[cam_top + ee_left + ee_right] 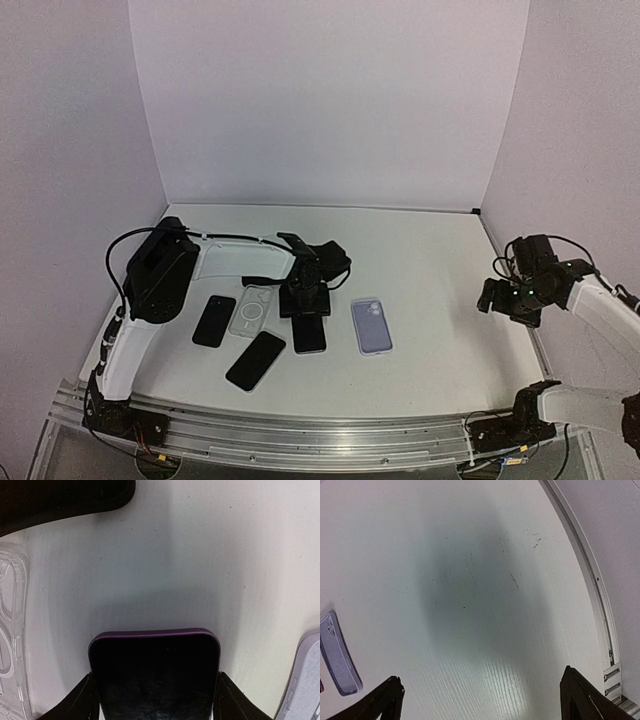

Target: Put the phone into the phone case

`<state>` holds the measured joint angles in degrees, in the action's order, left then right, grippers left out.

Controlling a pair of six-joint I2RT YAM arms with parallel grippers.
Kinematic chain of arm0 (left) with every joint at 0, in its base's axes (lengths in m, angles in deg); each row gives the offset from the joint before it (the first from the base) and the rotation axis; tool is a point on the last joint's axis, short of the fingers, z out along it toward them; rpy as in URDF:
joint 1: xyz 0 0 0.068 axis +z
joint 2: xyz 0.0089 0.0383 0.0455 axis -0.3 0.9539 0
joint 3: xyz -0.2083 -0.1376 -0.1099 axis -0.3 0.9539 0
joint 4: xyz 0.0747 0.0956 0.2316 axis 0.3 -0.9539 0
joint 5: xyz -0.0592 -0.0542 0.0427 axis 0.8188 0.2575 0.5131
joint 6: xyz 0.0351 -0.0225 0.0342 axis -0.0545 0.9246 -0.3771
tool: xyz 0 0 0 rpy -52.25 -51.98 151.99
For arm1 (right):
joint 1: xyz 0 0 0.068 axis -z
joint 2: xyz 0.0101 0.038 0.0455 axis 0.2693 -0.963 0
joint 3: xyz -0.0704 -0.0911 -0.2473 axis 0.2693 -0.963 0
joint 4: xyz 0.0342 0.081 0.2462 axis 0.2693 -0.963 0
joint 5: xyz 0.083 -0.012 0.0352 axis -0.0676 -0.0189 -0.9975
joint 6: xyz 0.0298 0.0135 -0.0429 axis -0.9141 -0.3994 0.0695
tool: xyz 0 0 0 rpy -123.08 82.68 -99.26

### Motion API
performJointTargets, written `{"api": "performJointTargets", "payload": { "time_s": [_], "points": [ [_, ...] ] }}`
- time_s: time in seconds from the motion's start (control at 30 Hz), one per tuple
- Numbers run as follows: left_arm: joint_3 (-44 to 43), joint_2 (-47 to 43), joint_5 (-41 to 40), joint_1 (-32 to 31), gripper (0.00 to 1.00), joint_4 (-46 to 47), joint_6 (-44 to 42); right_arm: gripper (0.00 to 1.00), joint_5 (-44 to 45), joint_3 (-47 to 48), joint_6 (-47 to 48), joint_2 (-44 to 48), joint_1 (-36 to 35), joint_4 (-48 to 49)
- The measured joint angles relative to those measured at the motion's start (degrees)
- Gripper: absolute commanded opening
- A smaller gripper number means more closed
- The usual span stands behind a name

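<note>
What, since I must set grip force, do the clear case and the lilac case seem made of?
Clear case: transparent, glossy, likely flexible plastic; the table shows through it and its moulded rim catches light. Lilac case: opaque, matte, perhaps silicone or soft plastic; even colour without glare, rounded corners. Hardness cannot be judged.

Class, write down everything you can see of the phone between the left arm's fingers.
The phone is a slim slab with a glossy black screen, unlit, a purple rim and rounded corners. It lies flat, face up, on the white table, the left fingers flanking its long sides; contact is unclear.
</note>
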<state>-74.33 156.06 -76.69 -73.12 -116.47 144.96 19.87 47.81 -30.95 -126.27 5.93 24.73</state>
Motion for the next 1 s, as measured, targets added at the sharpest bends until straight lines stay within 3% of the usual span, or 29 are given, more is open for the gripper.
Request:
{"api": "performJointTargets", "payload": {
  "time_s": [0.2, 0.53, 0.7, 1.0],
  "points": [
    [3.1, -2.2, 1.1, 0.7, 0.0, 2.9, 0.0, 0.98, -4.8, 0.0, 1.3, 0.1, -2.3, 1.0],
    [9.7, -7.2, 3.5, 2.2, 0.0, 5.8, 0.8, 0.98, -15.1, -0.7, 1.3, 0.1, -11.5, 7.8],
    [13.1, -11.7, 4.7, 2.6, 0.0, 8.1, 3.5, 0.97, -17.8, -1.7, 0.1, -3.7, -22.2, 17.7],
    [14.9, -22.5, 3.4, 2.7, 0.0, 14.1, 13.2, 0.93, -14.7, -1.7, -0.3, -14.9, -38.3, 37.4]
  ]
}}
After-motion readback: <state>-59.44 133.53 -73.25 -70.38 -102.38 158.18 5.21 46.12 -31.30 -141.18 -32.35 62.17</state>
